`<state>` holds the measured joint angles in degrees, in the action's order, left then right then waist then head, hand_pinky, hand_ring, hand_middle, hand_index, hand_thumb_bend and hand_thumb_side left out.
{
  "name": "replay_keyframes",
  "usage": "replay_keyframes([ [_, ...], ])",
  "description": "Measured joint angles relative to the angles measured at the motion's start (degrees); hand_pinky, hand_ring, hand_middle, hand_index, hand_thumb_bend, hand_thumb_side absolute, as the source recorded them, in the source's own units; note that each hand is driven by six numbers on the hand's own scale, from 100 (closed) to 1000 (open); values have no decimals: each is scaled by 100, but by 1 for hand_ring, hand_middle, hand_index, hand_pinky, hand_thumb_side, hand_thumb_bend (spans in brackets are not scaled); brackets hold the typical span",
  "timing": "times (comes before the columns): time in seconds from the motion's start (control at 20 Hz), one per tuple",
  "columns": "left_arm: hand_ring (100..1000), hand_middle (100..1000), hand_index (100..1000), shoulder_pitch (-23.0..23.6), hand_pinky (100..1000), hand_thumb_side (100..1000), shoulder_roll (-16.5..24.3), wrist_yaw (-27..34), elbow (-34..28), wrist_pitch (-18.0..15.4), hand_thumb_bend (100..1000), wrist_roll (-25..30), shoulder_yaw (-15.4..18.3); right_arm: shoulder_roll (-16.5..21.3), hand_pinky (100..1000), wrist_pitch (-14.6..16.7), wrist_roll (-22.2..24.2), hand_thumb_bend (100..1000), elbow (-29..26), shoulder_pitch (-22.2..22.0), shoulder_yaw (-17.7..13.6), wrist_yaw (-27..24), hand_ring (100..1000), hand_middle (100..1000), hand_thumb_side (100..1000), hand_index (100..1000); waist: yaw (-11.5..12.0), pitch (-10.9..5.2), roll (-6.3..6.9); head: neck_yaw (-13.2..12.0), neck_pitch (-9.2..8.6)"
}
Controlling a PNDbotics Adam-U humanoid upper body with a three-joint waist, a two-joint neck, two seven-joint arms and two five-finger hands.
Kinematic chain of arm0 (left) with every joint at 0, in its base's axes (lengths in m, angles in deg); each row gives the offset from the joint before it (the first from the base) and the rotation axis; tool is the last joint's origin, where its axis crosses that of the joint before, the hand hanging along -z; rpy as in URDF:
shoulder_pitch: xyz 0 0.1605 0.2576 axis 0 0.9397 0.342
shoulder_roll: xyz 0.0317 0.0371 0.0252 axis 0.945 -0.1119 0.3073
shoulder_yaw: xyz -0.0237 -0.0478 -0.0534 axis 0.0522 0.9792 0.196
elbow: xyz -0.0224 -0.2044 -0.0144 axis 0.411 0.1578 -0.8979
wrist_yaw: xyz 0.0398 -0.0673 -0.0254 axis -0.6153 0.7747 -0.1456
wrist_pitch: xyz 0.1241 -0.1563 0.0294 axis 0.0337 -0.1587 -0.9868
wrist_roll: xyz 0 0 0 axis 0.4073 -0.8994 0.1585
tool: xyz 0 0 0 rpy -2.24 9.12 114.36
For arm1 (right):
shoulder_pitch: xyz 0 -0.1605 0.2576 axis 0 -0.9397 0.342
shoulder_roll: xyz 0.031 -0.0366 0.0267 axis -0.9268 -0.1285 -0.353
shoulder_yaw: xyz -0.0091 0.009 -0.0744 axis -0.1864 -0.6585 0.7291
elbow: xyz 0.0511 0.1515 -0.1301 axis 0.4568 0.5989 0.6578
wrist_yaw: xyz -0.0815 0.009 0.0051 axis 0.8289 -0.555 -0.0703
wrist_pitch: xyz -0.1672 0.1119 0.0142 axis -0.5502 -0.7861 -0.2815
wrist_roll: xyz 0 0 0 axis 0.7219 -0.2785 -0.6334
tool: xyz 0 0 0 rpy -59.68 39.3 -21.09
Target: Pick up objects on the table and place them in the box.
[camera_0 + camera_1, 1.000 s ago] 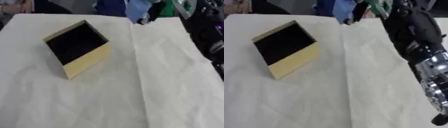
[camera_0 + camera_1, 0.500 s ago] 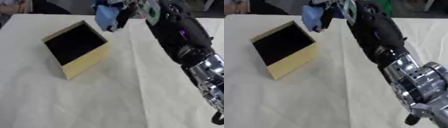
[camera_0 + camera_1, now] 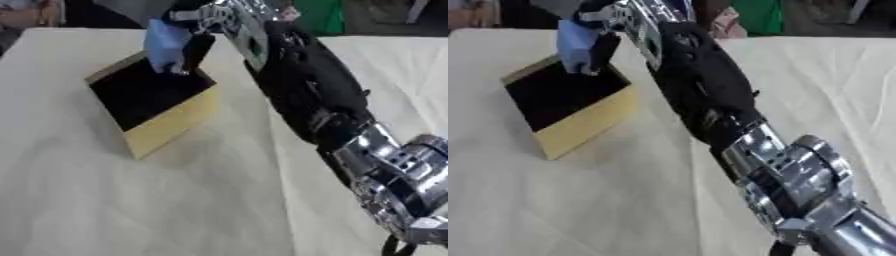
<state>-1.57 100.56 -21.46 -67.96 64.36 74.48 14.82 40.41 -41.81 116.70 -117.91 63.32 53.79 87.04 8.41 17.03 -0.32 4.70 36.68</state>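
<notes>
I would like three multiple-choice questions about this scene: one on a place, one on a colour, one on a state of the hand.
1. Where is the light blue soft object?
A. over the far edge of the yellow cardboard box
B. on the cloth
C. beside the elbow

2. The box interior looks:
A. white
B. black
C. green

3. The right hand is:
A. open and idle
B. holding the blue object
C. flat on the table

A: it hangs above the box's far edge. B: the inside is dark. B: the fingers are closed round it.

Right arm stretched forward from lower right, black forearm, silver joints, right hand (image 3: 210,22) fingers curled shut
</notes>
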Motion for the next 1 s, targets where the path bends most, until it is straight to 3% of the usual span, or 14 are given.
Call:
replay_keyframes([
  [0.1, 603, 614, 873, -4, 664, 892, -24, 3, 0, 5, 100, 5, 0, -67, 824, -41, -75, 100, 8, 0, -23, 72, 845, 727, 377, 873, 14, 9, -5, 5, -3],
  [0.2, 603, 614, 873, -6, 664, 892, -24, 5, 0, 10, 100, 11, -1, -102, 843, -58, -104, 100, 28, 0, -33, 127, 861, 748, 325, 903, 18, 12, -16, 11, -6],
  [0.25, 603, 614, 873, -6, 664, 891, -25, 7, 0, 12, 100, 12, -1, -120, 897, -57, -100, 100, 49, 0, -32, 158, 898, 802, 326, 955, 20, 12, -18, 13, -11],
  [0.4, 603, 614, 874, -12, 664, 890, -25, 8, 0, 13, 100, 15, -1, -164, 963, 21, 13, 103, 98, 0, -6, 408, 949, 901, 424, 1000, 36, 14, -18, 21, -28],
  [0.45, 603, 614, 874, -12, 664, 890, -26, 8, 0, 13, 100, 15, -1, -182, 992, 69, 82, 271, 112, 0, 10, 524, 975, 963, 466, 1000, 40, 14, -18, 23, -32],
  [0.65, 603, 614, 874, -25, 664, 888, -27, 9, 0, 12, 100, 19, -2, -195, 1000, 223, 337, 448, 116, 2, 43, 1191, 1000, 1000, 514, 1000, 47, 15, -20, 29, -48],
  [0.8, 604, 614, 874, -52, 664, 886, -27, 9, 0, 9, 100, 30, -3, -240, 1000, 256, 394, 511, 119, 2, 32, 1637, 1000, 1000, 574, 1000, 48, 21, -20, 40, -50],
  [1.0, 604, 613, 875, -53, 664, 887, -30, 9, 0, 12, 100, 34, -3, -294, 1000, 276, 377, 525, 153, 2, -29, 1931, 1000, 1000, 602, 1000, 59, 27, -20, 41, -51],
])
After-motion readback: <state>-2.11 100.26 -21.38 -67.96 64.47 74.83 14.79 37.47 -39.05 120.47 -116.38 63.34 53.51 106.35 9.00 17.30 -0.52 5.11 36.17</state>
